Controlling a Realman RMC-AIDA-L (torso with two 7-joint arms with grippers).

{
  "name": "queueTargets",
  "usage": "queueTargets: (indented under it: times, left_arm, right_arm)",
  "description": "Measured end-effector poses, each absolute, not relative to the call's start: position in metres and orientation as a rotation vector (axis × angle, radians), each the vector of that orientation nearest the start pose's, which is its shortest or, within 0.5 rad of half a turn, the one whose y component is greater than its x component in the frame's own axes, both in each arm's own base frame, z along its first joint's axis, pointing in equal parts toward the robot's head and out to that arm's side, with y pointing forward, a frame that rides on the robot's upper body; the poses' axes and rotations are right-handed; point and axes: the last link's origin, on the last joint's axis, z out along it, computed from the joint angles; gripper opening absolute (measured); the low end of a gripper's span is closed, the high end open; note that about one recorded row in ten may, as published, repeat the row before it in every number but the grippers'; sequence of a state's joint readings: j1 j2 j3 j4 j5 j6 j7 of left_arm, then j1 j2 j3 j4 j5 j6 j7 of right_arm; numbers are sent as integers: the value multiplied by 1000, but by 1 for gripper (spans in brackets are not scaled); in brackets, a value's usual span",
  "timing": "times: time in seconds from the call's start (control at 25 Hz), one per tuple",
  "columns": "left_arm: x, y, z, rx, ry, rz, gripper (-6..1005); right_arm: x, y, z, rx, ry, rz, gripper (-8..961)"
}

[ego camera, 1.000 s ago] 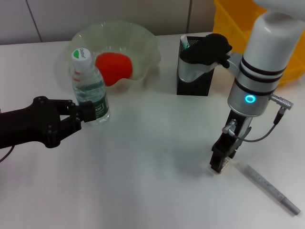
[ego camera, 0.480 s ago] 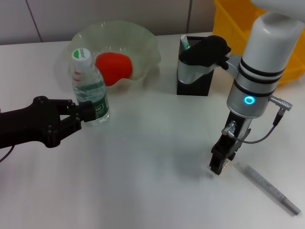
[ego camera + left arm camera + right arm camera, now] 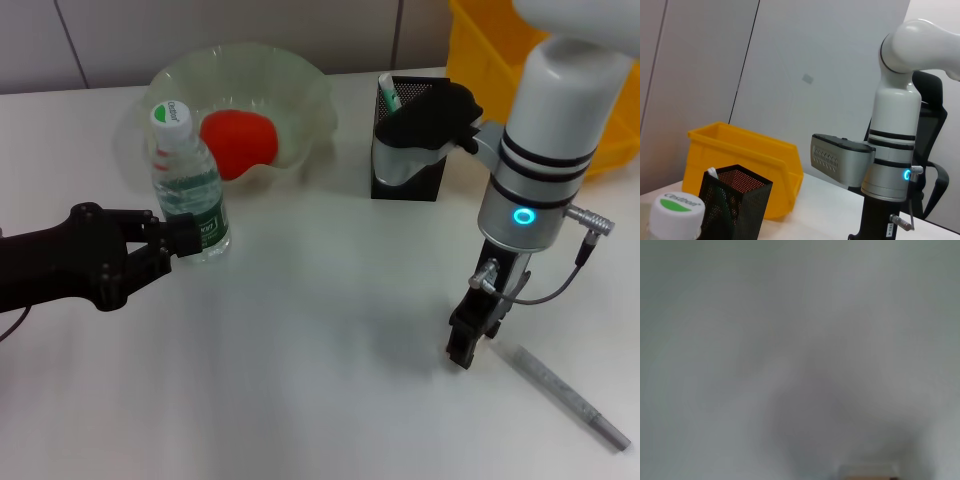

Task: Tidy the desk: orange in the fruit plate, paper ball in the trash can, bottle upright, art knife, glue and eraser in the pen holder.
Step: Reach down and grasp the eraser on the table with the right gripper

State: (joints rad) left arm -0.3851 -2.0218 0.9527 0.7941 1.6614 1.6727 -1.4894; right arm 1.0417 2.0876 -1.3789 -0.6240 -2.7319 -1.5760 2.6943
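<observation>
The water bottle point(image 3: 188, 185) stands upright at the left, and my left gripper point(image 3: 183, 236) is nearly shut in front of it; its cap point(image 3: 674, 214) shows in the left wrist view. The orange point(image 3: 238, 143) lies in the clear fruit plate point(image 3: 305, 90). The black mesh pen holder point(image 3: 405, 170) holds a green-and-white glue stick point(image 3: 387, 92). My right gripper point(image 3: 462, 352) points straight down at the table, part open at the eraser, which only shows as a tan edge point(image 3: 867, 473) in the right wrist view. The grey art knife point(image 3: 570, 397) lies just right of it. No paper ball is in view.
A yellow bin point(image 3: 610, 80) stands at the back right, behind the pen holder; it also shows in the left wrist view point(image 3: 750, 160). The right arm's wrist camera housing point(image 3: 430, 120) hangs close to the pen holder.
My right gripper has shifted slightly right; the pale eraser that showed beside its tips is no longer visible in the head view. The left arm and the bottle have not moved.
</observation>
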Motion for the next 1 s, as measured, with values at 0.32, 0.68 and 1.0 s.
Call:
queueTargets:
  times: [0.32,0.68,1.0]
  left_arm:
    - [-248,304,28,-2760,-598,-923,139]
    - [-249,303,28,-2758,-604,-923,139]
    - [-250,304,28,-2753,-606,-920,139]
  right_arm:
    - [184,369,-55,-2510,1192,-1079,552]
    - [184,369,-55,-2510,1188,-1076,550]
    - [184,369,-55,-2511,1186,-1076,544]
